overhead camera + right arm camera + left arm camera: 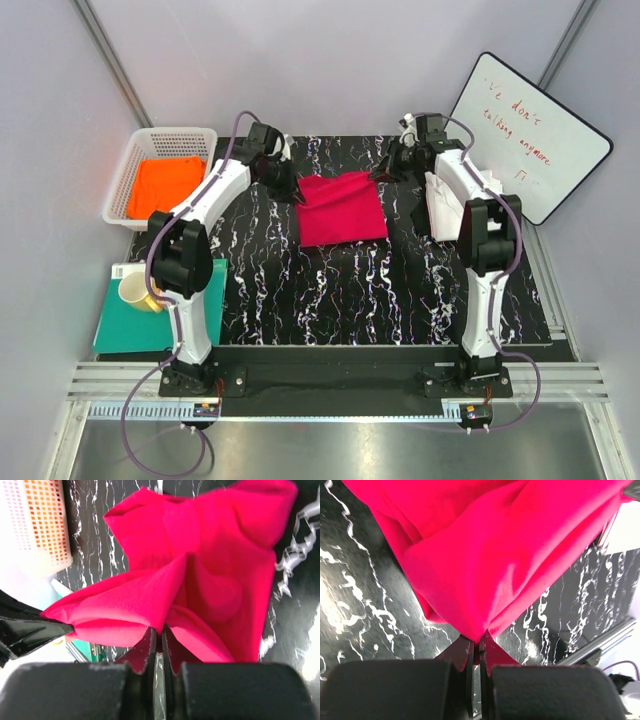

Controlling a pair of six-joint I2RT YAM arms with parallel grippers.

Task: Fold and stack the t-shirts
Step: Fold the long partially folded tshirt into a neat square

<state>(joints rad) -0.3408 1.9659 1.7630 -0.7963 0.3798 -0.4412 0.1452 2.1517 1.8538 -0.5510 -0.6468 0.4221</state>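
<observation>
A crimson-pink t-shirt (341, 208) lies folded on the black marbled table (330, 285), with its far edge lifted. My left gripper (285, 186) is shut on the shirt's far left corner; in the left wrist view the cloth (500, 555) is pinched between the jaw tips (479, 642). The far right corner is held by my right gripper (386, 170); its jaws (160, 630) stand almost together with a fold of pink cloth (200, 580) caught between the tips. A white t-shirt (440, 205) lies folded under the right arm. An orange t-shirt (165, 186) sits in the basket.
A white mesh basket (135, 160) stands at the far left. A teal board (150, 325) with a yellow cup (135, 292) lies beside the left arm. A whiteboard (530, 135) leans at the far right.
</observation>
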